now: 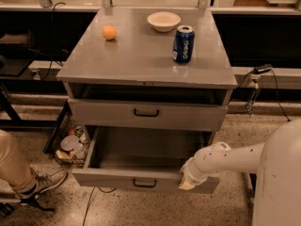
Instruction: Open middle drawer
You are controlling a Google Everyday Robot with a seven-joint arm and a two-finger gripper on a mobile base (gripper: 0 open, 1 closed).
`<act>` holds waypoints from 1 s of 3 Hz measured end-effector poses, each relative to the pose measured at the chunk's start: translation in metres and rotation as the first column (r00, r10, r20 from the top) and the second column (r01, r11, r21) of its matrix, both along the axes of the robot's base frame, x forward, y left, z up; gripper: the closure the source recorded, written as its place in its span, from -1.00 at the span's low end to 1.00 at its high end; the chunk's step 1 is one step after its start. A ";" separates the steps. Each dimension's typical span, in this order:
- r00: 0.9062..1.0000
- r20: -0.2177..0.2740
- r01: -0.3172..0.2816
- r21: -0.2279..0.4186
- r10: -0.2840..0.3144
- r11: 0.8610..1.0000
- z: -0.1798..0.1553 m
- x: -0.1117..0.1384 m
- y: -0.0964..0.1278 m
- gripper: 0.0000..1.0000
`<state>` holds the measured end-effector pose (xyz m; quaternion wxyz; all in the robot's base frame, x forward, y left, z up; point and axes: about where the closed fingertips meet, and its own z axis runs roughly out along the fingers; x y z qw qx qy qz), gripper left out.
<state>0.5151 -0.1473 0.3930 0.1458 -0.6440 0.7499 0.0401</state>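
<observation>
The middle drawer (117,180) is a grey metal drawer with a small black bar handle (144,183) at the centre of its slim front. It stands pulled well out of the grey cabinet, and its inside (148,149) looks empty. My gripper (186,181) is at the end of the white arm (225,158), against the right part of the drawer's front rim, to the right of the handle. The gripper's tip is hidden against the drawer front.
Above is a taller grey drawer front (103,114) with a black handle. On the cabinet top (136,55) stand a blue can (183,44), a white bowl (163,20) and an orange (109,32). A person's leg and shoe (28,180) are at the left, next to a crate of clutter (70,142). My white base (282,182) is at the right.
</observation>
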 end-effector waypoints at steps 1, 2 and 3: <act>0.999 -0.003 0.045 0.049 -0.045 0.998 -0.005 -0.033 0.001 1.00; 0.999 -0.003 0.045 0.049 -0.045 0.998 0.000 -0.033 0.001 1.00; 0.996 -0.005 0.091 0.100 -0.091 0.991 -0.008 -0.066 0.003 1.00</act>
